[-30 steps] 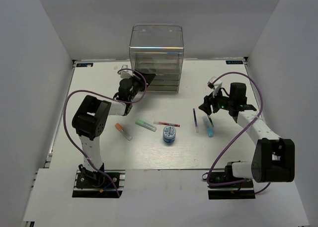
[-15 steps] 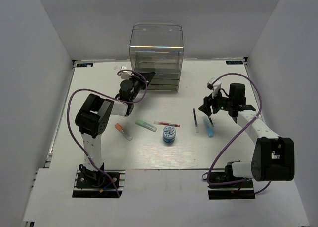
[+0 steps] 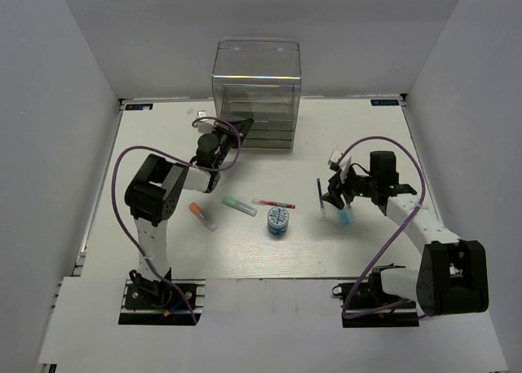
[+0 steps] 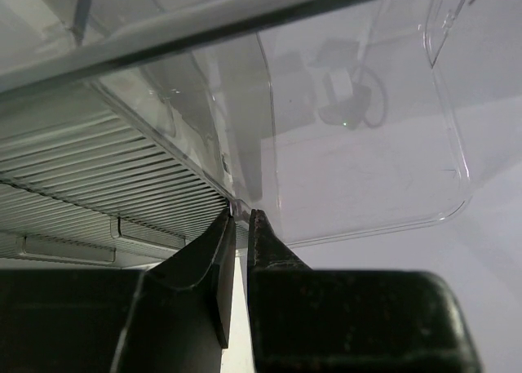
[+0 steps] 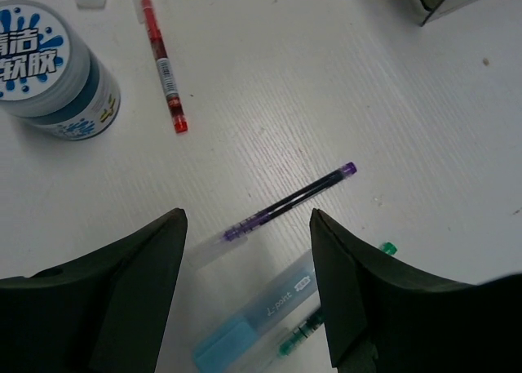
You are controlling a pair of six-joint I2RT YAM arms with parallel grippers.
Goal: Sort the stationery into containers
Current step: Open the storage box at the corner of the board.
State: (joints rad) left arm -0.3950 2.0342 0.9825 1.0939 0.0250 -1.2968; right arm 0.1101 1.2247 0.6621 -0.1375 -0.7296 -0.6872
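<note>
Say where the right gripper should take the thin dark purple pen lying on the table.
Take the thin dark purple pen at mid-barrel, coming straight down with the open right gripper, closing across its long axis. It lies flat and slender, so a top approach likely suits. The light-blue marker lies close beside its clear-capped end, so favour the purple-tipped half.

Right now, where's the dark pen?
Top view, right side: the dark pen lies right of the blue-white jar, beside the light-blue marker, beneath the open right gripper.
</note>
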